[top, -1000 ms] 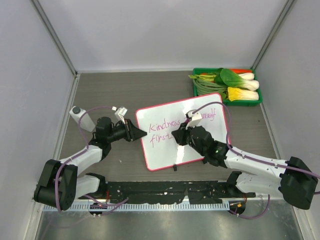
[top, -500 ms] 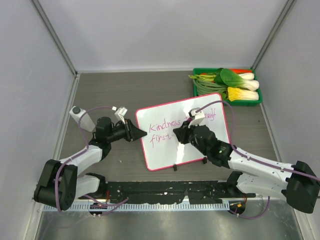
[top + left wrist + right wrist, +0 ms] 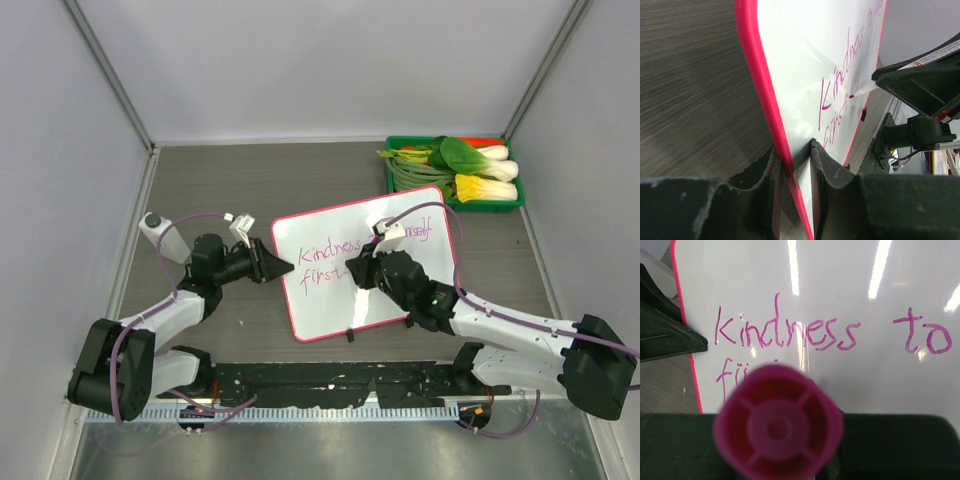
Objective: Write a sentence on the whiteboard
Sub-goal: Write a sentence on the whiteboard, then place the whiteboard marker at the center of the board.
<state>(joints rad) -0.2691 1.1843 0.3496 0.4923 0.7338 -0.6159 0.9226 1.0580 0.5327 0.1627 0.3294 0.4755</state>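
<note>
Propped up at a slant over the grey table (image 3: 220, 190), near its middle, the whiteboard (image 3: 325, 305) is sitting askew, its far long edge climbing toward 2 o'clock. It is showing a glossy white face with rounded corners, a thin pink-red frame and two small black clips (image 3: 351, 335) on the near long edge. The sentence (image 3: 335, 250) is running across the far half in thin magenta handwriting: "kindness to", a further word partly hidden by the arm, and "first" beginning a second line below.

The left gripper (image 3: 283, 267) is pinching the board's 9 o'clock edge, its jaws narrowed onto the pink frame. The right gripper (image 3: 358, 270) is clamping a pink marker (image 3: 778, 427), whose tip is meeting the board just beside "first". A green tray (image 3: 390, 185) of vegetables is sitting at 1 o'clock from the board, apart from it.
</note>
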